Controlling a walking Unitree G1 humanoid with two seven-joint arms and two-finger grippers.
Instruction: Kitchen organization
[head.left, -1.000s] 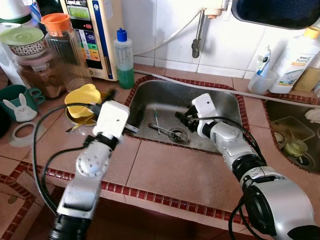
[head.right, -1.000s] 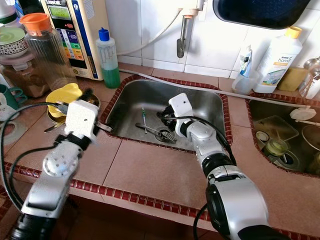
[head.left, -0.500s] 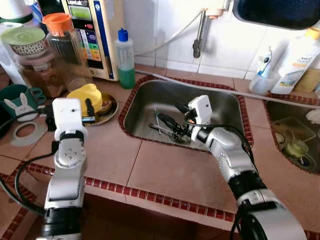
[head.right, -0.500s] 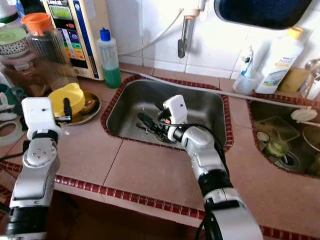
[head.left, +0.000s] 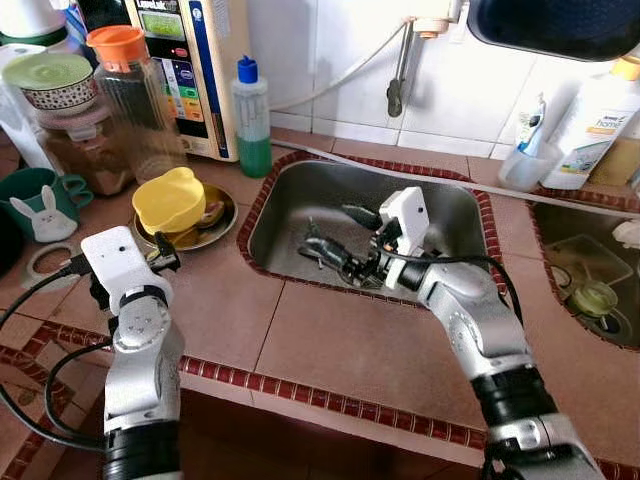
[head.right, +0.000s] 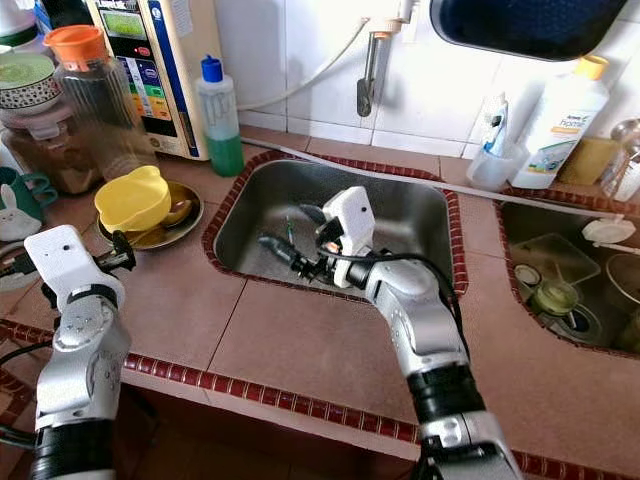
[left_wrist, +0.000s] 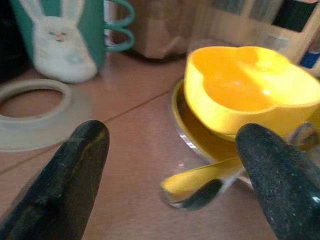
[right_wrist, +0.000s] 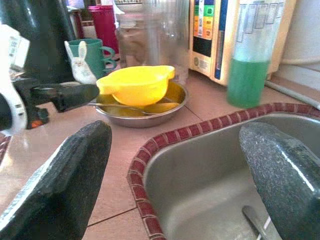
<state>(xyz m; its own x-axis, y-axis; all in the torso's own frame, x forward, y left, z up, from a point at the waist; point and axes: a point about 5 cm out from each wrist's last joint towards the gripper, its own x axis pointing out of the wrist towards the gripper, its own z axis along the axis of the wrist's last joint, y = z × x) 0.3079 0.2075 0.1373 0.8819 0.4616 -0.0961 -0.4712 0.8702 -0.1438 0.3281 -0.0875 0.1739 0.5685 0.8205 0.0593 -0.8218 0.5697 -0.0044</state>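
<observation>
Left gripper (head.left: 165, 260), lower left of the left eye view: its two black fingers (left_wrist: 65, 175) stand apart with nothing between them, held just above the brown tiled counter (head.left: 330, 350) and aimed at the metal plate (head.left: 222, 222). Yellow bowl (head.left: 170, 197): tilted, resting in the metal plate at centre left; a yellow-handled utensil (left_wrist: 200, 180) lies against the plate's near rim. Teal mug with a white rabbit (head.left: 38, 205): far left edge, with a pale ring (left_wrist: 35, 112) flat on the counter before it. Upper left: a clear jar with an orange lid (head.left: 130, 95), a water dispenser (head.left: 190, 60) and a bottle of green liquid with a blue cap (head.left: 250, 120) stand along the tiled wall.

Steel sink (head.left: 300, 200), centre, edged in dark red tile. Right gripper (head.left: 340, 232): held level above the basin, fingers (right_wrist: 65, 185) spread wide and empty. Cutlery (head.right: 288, 232) lies on the sink floor beneath it, well below the fingers, not touching them. A tap (head.left: 398, 75) hangs from the wall above. White detergent bottle with a yellow cap (head.left: 598, 115): upper right, beside a small clear cup (head.left: 522, 165). Second basin (head.left: 585, 285): right edge, holding a strainer.
</observation>
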